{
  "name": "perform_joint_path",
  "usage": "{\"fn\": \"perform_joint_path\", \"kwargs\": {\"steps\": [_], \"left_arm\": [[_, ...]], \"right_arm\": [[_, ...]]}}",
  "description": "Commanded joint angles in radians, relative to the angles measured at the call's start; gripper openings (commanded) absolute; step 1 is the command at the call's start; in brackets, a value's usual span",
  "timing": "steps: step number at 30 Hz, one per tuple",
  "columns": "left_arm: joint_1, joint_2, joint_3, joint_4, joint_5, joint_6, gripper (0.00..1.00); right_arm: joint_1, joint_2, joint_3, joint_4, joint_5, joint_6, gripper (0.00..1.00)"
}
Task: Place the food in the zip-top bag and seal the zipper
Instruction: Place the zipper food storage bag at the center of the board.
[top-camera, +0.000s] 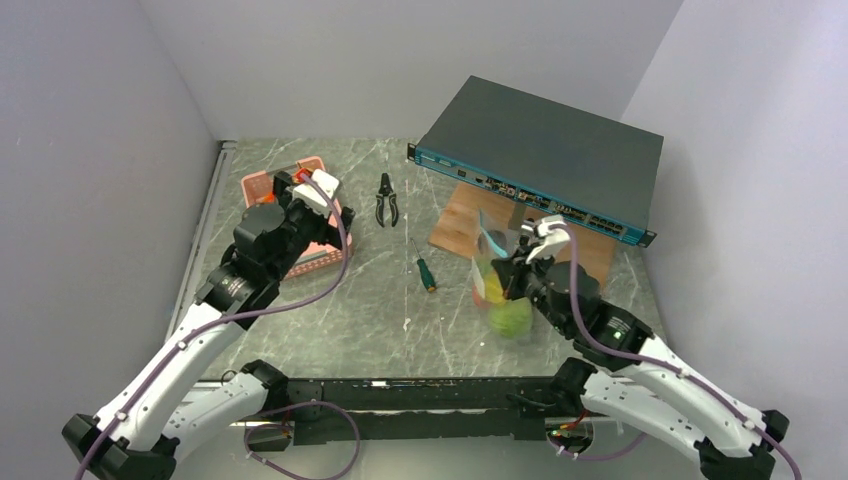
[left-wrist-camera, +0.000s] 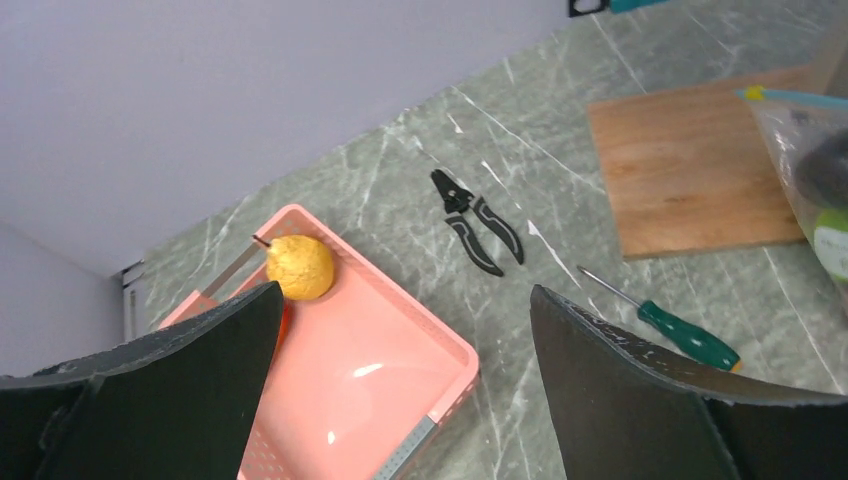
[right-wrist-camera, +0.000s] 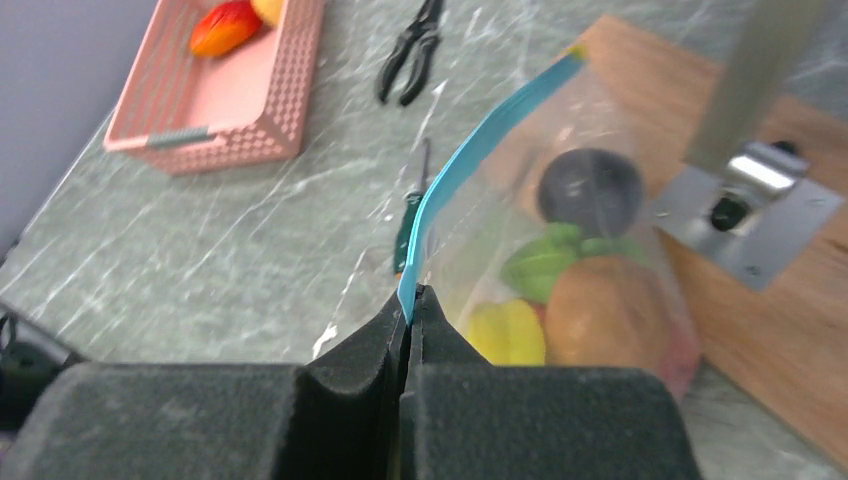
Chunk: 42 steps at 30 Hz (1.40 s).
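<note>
Zip-top bag part-filled; my right gripper pinches its zipper. Left gripper spread over pink basket; yellow fruit, red fruit and sealing remain.

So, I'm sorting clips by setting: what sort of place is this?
Most likely a robotics lab bench, not a kitchen. Plain walls box in a marble-patterned table, a rack-style network switch stands over a wooden board, and pliers and a screwdriver lie near the pink basket.

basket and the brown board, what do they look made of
Basket: likely moulded plastic, glossy pink, with a light glare on its floor and lattice walls. Board: looks like wood, matte brown, faint grain lines along it.
</note>
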Motion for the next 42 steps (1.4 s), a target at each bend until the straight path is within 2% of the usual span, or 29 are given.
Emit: {"fn": "perform_joint_path", "kwargs": {"steps": [1, 8, 20, 26, 31, 34, 38, 42], "left_arm": [[0.0, -0.049, -0.019, 0.093, -0.145, -0.021, 1.0], [0.0, -0.109, -0.058, 0.137, -0.192, -0.016, 1.0], [0.0, -0.17, -0.092, 0.178, -0.255, -0.001, 1.0], [0.0, -0.183, -0.099, 0.187, -0.262, 0.004, 1.0], [0.001, -0.185, -0.1, 0.188, -0.267, 0.007, 1.0], [0.001, -0.19, -0.103, 0.192, -0.272, 0.009, 1.0], [0.0, -0.194, -0.109, 0.198, -0.273, 0.009, 1.0], [0.001, -0.195, -0.111, 0.2, -0.275, 0.006, 1.0]], "right_arm": [[0.065, 0.048, -0.063, 0.197, -0.133, 0.062, 0.0], [0.374, 0.246, -0.069, 0.351, 0.012, 0.06, 0.0], [0.548, 0.685, -0.006, 0.621, -0.074, 0.113, 0.0], [0.619, 0.897, 0.116, 0.599, -0.087, 0.113, 0.01], [0.625, 1.008, 0.203, 0.511, -0.069, 0.134, 0.17], [0.625, 1.037, 0.231, 0.463, -0.072, 0.13, 0.38], [0.626, 0.987, 0.221, 0.446, -0.074, 0.116, 0.6], [0.626, 0.873, 0.21, 0.395, -0.048, 0.101, 0.73]]}}
